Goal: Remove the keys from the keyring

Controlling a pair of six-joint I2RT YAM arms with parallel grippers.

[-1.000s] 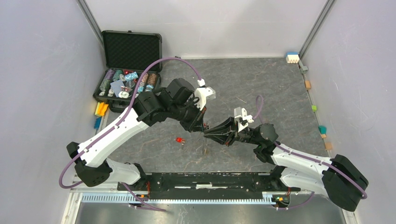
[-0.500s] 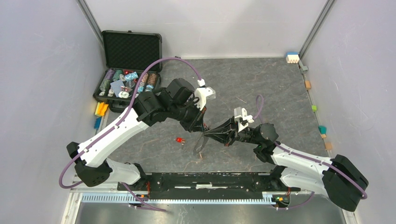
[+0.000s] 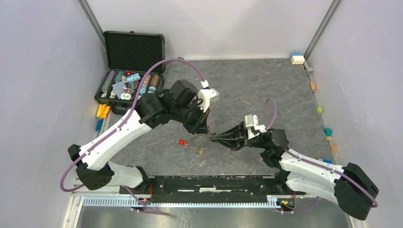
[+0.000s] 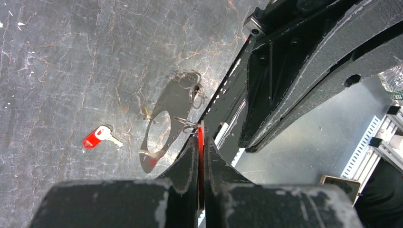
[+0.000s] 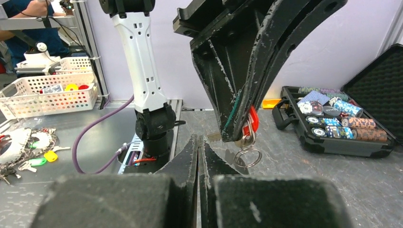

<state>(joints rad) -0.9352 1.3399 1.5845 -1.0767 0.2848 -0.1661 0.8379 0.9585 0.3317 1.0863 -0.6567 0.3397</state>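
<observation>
My left gripper (image 3: 206, 130) is shut on a red-headed key (image 4: 200, 137), held above the table; silver rings (image 5: 247, 154) hang from that key at the fingertips (image 5: 237, 123). My right gripper (image 3: 212, 137) is shut with nothing showing between its fingers (image 5: 187, 156), just right of and below the left gripper. A second red key (image 3: 183, 142) lies on the table left of both grippers and also shows in the left wrist view (image 4: 97, 137). A tiny yellow glint shows below them. The dark grey strap loop is not clearly in view.
An open black case (image 3: 105, 97) of poker chips stands at the back left. Yellow and blue blocks (image 3: 102, 112) lie beside it. Small coloured blocks (image 3: 319, 110) line the right wall. The right gripper's fingers (image 4: 294, 71) fill the upper right of the left wrist view.
My right gripper has moved slightly to the right, still close to the left gripper. The dark loop that hung between the grippers still shows faintly, and a tiny yellow glint shows below them.
</observation>
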